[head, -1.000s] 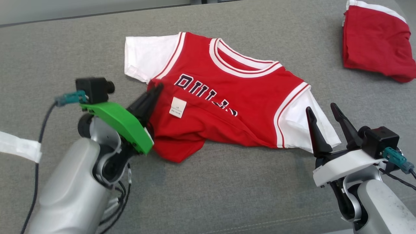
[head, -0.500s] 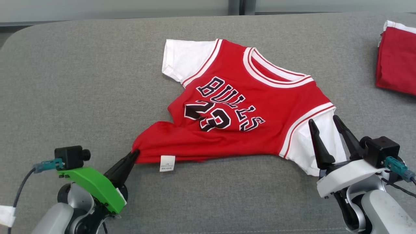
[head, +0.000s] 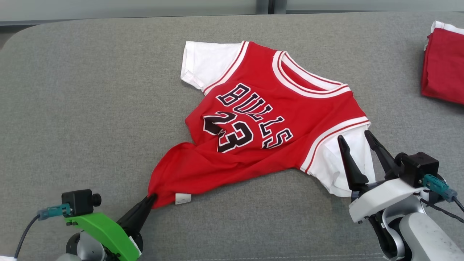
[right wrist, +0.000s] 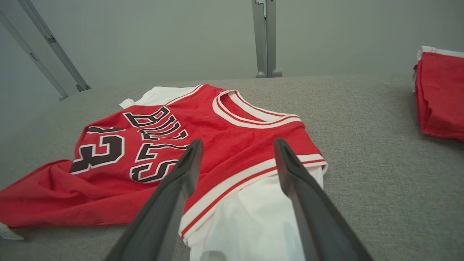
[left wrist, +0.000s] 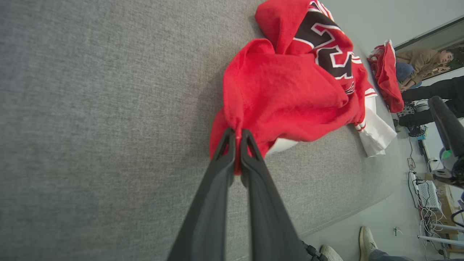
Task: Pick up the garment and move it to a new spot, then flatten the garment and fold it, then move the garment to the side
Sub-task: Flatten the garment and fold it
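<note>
Left gripper (head: 151,198), near left, is clamped on the bunched hem corner of the red-and-white short-sleeved jersey (head: 261,108), spread face-up in the middle of the grey fabric pad (head: 90,108); right gripper (head: 353,137), fingers apart, hovers at its near-right white sleeve

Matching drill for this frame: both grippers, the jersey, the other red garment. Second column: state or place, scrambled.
1. left gripper
2. right gripper
3. jersey
4. second red garment

A. folded, far right
B. jaws open, holding nothing
C. jaws shut on the jersey's lower corner
D. front up, lettering showing

Pairs: 1-C, 2-B, 3-D, 4-A
</note>
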Motion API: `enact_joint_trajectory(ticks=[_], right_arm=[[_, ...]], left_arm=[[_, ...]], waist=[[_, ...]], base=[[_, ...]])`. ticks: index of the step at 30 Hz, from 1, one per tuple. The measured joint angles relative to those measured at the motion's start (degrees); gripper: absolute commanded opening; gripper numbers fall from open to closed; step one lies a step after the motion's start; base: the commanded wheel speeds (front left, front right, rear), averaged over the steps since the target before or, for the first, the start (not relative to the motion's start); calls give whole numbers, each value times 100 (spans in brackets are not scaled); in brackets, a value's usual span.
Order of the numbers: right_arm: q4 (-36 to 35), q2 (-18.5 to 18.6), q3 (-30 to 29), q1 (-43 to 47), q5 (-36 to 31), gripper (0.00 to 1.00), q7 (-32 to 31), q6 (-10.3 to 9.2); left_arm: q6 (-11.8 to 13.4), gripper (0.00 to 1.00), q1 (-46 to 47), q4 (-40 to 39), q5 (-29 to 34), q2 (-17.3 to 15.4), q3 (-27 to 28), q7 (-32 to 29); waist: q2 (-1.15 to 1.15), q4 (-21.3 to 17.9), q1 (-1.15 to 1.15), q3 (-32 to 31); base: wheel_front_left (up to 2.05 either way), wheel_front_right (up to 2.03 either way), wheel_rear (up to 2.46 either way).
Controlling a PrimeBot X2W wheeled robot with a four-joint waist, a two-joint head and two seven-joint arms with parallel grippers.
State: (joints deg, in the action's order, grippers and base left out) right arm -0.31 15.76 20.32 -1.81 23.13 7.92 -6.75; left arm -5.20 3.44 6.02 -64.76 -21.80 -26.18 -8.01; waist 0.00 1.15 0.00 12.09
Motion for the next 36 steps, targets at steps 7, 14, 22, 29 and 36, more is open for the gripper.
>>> enact_joint_trajectory(ticks=[7,14,22,29,36], right_arm=[[-11,-8,-9,-1,-1,100,-18,-1],[-15,-5,-29,-1,-9,100,-24,-33],[-49,66,-137,16,-179,100,-13,-34],[-101,91,-331,357,-237,100,85,-35],[-90,205,-633,719,-458,100,365,-41]], left_arm=[[0,100,-2,-288,-3,76,-5,38],[100,100,-61,-401,4,-79,133,114],[338,100,-130,-676,517,-287,432,646],[581,100,-404,-880,945,-254,592,1270],[850,100,-750,-859,1455,-132,758,1984]], waist=[[0,-74,0,45],[0,-128,0,38],[0,-143,0,-143],[0,-187,0,-320],[0,-277,0,-518]], base=[[0,0,0],[0,0,0],[0,0,0],[0,0,0],[0,0,0]])
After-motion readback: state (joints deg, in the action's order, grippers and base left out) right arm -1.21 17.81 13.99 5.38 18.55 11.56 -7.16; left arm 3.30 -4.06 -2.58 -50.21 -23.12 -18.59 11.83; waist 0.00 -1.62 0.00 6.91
